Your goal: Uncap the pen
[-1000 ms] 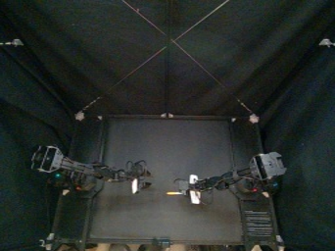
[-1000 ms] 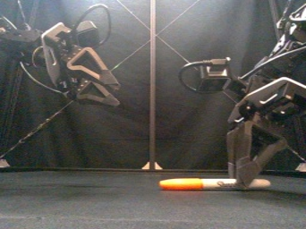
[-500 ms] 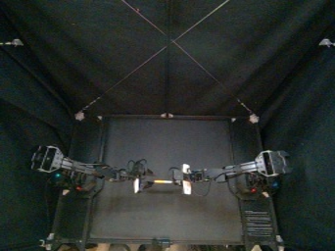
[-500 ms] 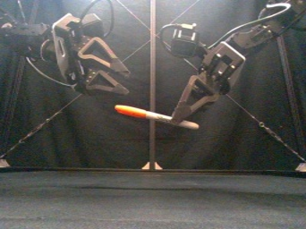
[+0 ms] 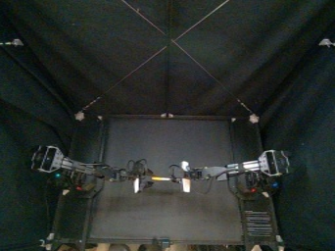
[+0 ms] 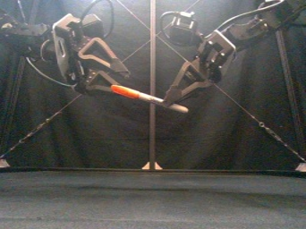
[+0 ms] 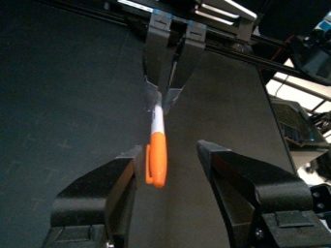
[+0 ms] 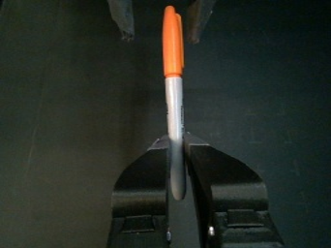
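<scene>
Two grippers meet in mid-air well above the table [image 6: 143, 197], and the pen [image 6: 158, 100] slants between them, with its orange cap [image 6: 125, 91] at the higher end, toward the left arm. Right gripper [image 8: 175, 145]: jaws closed tight on the pen's grey body near its tail end, so this gripper alone carries the pen. Left gripper [image 7: 168, 155]: jaws spread wide, one on each side of the orange cap with a gap showing on both sides, nothing gripped.
</scene>
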Available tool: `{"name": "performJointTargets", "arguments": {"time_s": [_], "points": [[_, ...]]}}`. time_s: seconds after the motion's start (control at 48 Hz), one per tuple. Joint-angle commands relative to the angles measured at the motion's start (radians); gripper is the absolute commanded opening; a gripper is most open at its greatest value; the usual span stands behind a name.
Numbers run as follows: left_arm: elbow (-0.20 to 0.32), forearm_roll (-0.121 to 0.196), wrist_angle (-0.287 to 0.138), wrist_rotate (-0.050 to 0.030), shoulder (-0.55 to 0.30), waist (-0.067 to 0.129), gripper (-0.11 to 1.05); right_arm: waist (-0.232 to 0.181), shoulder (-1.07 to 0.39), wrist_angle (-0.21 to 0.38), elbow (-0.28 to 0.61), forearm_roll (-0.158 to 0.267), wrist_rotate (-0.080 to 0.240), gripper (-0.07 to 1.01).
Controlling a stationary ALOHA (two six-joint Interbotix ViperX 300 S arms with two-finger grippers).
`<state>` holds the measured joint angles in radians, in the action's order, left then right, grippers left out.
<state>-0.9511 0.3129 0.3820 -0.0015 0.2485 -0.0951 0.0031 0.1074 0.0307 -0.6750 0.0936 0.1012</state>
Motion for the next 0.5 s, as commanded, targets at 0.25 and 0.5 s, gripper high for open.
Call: {"name": "performJointTargets", "arguments": {"time_s": [0.25, 0.5], "points": [[0.021, 0.011, 0.011, 0.0, -0.015, 0.021, 0.8, -0.003, 0.054, -0.034, 0.02, 0.002, -0.002, 0.43], [0.028, 0.009, 0.009, 0.0015, -0.015, 0.02, 0.69, -0.003, 0.054, -0.034, 0.014, 0.002, -0.002, 0.43]]}}
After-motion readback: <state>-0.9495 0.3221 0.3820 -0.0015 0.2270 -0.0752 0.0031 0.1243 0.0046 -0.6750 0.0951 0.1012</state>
